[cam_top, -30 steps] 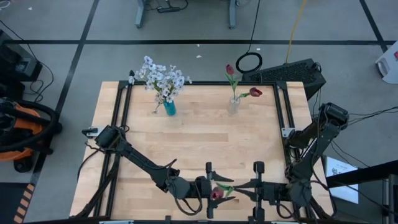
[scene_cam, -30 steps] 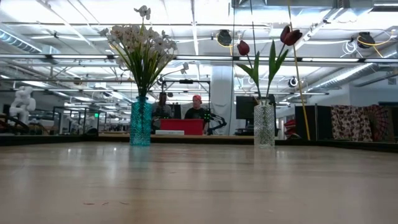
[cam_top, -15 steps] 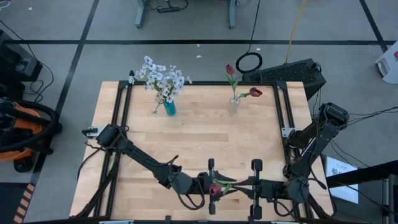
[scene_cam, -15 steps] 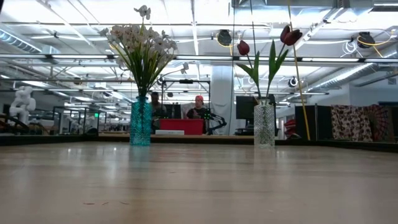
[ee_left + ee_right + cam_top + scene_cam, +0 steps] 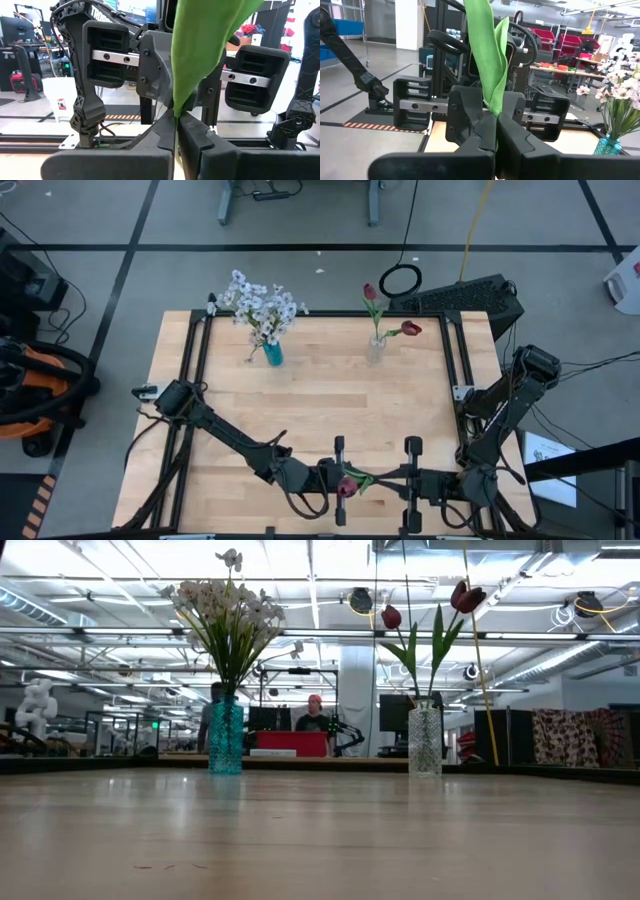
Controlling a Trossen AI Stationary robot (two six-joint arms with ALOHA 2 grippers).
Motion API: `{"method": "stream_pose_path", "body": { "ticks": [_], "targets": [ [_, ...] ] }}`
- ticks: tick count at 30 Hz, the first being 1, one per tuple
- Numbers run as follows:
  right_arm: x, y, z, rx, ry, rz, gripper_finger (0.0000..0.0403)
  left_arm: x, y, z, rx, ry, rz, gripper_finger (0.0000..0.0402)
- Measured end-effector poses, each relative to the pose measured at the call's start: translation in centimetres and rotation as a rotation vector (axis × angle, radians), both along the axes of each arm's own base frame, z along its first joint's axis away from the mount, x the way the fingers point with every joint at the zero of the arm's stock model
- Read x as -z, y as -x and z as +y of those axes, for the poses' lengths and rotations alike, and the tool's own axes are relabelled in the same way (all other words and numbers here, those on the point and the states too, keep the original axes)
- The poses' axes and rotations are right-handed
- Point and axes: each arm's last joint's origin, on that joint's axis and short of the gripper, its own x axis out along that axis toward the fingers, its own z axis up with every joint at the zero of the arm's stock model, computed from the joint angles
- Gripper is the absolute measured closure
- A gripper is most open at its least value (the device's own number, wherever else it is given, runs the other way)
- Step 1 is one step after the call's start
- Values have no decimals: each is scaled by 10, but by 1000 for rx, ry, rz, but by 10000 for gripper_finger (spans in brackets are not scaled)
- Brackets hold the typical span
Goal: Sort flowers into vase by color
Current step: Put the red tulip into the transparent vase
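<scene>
At the bottom middle of the high view, the two grippers are meeting tip to tip over the near edge of the wooden table. The left gripper is pinching the red tulip by its stem, down at the base of the green leaves. The right gripper is pinching the same flower's green stem a little further to the right. In each wrist view, the dark fingers are pressed together with a green leaf sticking up between them.

In the upper left of the table, the white flowers are standing in a blue vase. In the upper right part, two more red tulips are standing in a clear glass vase. In the low view, both vases are standing upright, well apart from each other. A person is sitting far behind them in the room.
</scene>
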Motion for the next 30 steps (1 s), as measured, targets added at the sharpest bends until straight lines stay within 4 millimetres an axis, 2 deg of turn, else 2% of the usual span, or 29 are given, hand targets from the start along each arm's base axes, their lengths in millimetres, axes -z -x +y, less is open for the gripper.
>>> {"method": "stream_pose_path", "body": {
  "ticks": [3,6,10,16,20,25,30],
  "targets": [
    [0,0,0,0,-3,3,401,1,0,0,0,-6,10,390],
    [0,0,0,3,-65,1,384,2,0,0,0,-14,23,395],
    [-3,6,1,-1,-102,-8,333,4,0,0,-1,-23,38,396],
    [-7,23,2,98,-41,11,250,8,1,-1,-21,-58,96,397],
    [-8,40,3,143,39,43,216,-1,7,3,-78,-68,117,398],
    [-5,59,-3,268,113,71,205,-20,18,11,-163,-113,157,398],
    [12,70,-19,234,81,129,222,-44,34,22,-235,-137,188,399]
  ]
}}
